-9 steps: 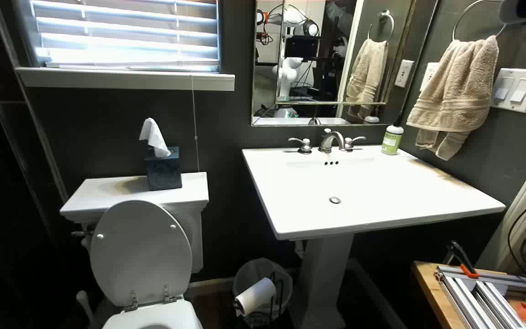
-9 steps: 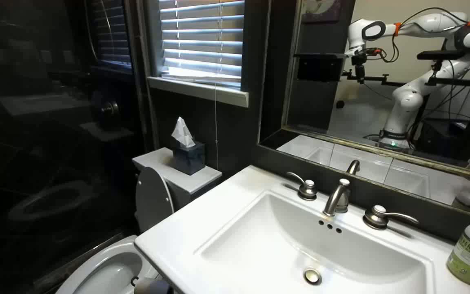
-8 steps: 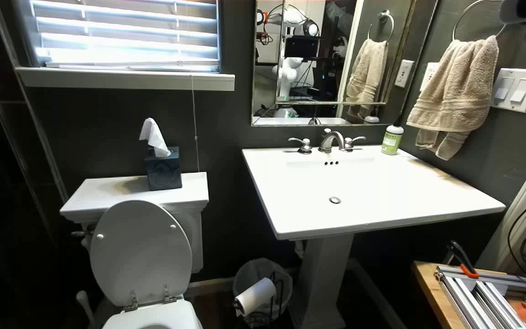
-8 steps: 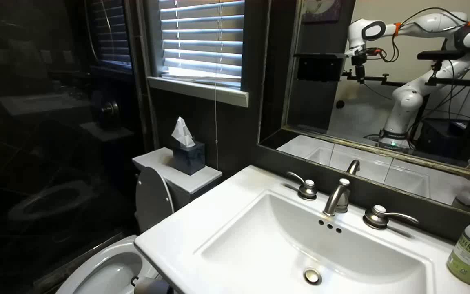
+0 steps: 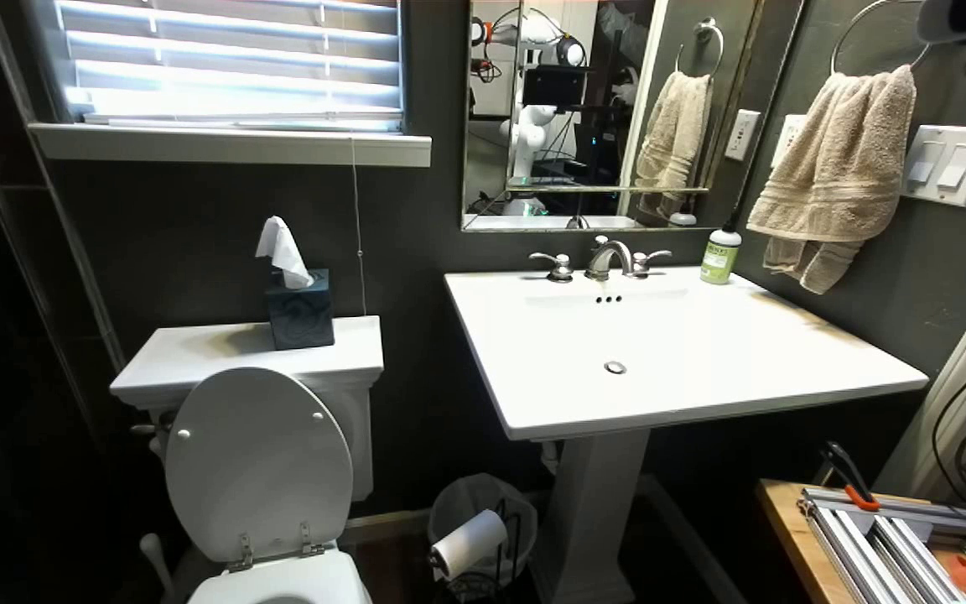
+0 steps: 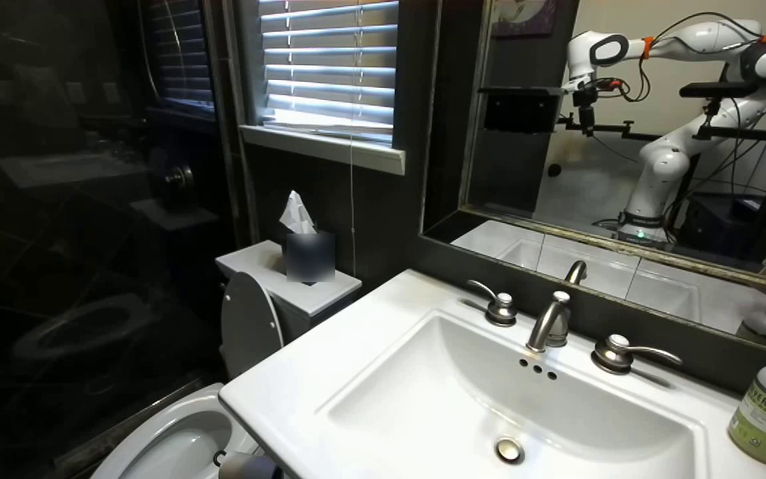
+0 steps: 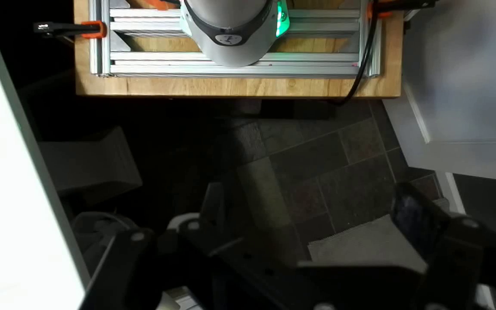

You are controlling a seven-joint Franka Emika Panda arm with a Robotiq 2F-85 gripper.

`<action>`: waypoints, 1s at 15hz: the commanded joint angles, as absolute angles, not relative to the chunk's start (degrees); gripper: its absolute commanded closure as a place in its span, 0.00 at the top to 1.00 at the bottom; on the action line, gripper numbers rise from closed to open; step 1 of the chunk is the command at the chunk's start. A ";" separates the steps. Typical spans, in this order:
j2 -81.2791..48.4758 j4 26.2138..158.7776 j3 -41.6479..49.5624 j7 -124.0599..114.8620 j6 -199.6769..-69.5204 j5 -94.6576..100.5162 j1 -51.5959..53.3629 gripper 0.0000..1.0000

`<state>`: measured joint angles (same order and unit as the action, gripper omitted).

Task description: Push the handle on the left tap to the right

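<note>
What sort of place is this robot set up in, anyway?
It's a bathroom, probably one in a home. What shows it is the toilet, the white sink beside it and the beige towel hanging nearby.

Both exterior views overlook the sink [image 6: 463,386], the wrist view the floor [image 7: 312,185]

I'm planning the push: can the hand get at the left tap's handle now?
Probably yes, after moving: the open hand hangs over the floor, but nothing seems to block the handle.
</note>
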<state>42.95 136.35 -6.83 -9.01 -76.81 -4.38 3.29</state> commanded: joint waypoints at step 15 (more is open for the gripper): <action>25.23 129.71 -11.17 -40.27 -96.68 -5.75 -3.46 1.00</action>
<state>29.17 131.80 -9.32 -32.41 -92.25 -5.44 -1.69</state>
